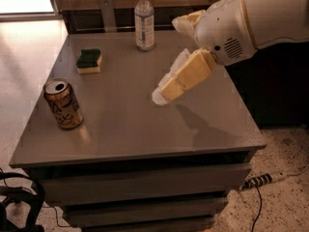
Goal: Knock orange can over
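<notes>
The orange can (63,104) stands upright near the front left corner of the grey table (140,129), its silver top open to view. My gripper (164,93) hangs above the middle of the table, pointing down and left, well to the right of the can and apart from it. The white arm reaches in from the upper right.
A clear plastic bottle (144,21) stands at the back middle of the table. A green-and-yellow sponge (90,61) lies at the back left. A power strip and cable (260,180) lie on the floor at the right. Black cables are at the bottom left.
</notes>
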Robot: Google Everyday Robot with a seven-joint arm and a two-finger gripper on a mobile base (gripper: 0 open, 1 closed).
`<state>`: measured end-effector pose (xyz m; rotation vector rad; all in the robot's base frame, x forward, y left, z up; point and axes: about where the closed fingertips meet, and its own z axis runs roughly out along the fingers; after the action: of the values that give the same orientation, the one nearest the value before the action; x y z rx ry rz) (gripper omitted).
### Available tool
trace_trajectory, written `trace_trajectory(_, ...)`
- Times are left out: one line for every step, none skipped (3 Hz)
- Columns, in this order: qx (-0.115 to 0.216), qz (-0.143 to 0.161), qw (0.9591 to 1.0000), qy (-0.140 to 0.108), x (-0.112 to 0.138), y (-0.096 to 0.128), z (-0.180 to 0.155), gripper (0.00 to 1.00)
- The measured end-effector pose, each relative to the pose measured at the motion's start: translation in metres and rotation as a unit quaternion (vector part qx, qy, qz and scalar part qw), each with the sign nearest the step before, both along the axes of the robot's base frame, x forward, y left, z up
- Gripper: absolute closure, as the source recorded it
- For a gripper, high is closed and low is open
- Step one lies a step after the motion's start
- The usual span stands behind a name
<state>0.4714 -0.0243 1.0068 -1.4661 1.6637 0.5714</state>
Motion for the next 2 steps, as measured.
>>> trace_trajectory(0.027, 0.004, 0.9996, -0.008, 0.0004, 0.0199, 0.0058, 0.0)
trace_trajectory(0.026, 0.005, 0.9996, -0.008, 0.0004, 0.0196, 0.0051, 0.0)
